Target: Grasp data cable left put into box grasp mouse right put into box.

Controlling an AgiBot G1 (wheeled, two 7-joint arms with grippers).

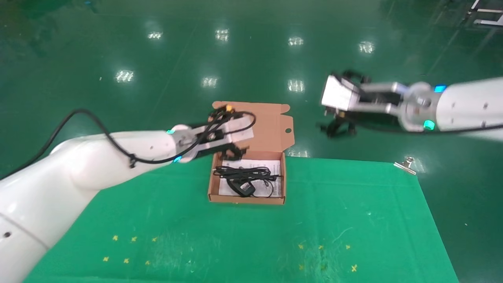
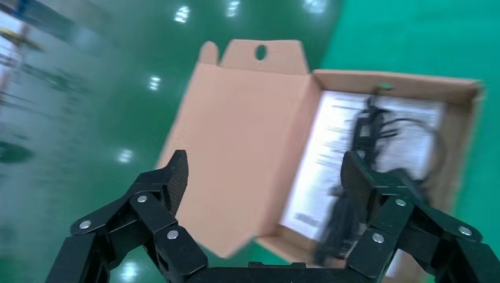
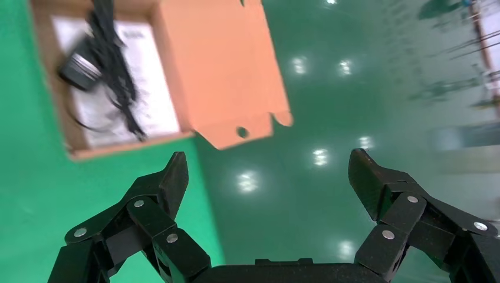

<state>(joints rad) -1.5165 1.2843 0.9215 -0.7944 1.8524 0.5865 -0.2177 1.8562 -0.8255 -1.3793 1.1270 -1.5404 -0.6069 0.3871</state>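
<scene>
The salmon-orange box (image 1: 212, 188) lies open at the table's far middle, its lid flap (image 1: 271, 127) folded back. Inside, on a white sheet (image 1: 275, 166), lie the data cable (image 1: 243, 171) bundle and, in front of it, the black mouse (image 1: 243, 188) with its cord. My left gripper (image 1: 232, 151) is open and empty, hovering over the box's back left corner; its wrist view shows the lid (image 2: 247, 141) and the cable (image 2: 368, 127) between the open fingers. My right gripper (image 1: 340, 126) is open and empty, beyond the table's far edge, right of the box. Its wrist view shows the mouse (image 3: 82, 68) and the cable (image 3: 115, 65).
The table has a green cloth (image 1: 334, 220) with small yellow marks (image 1: 125, 260) near the front. A metal binder clip (image 1: 406, 164) sits at the far right corner. Glossy green floor (image 1: 251, 59) surrounds the table.
</scene>
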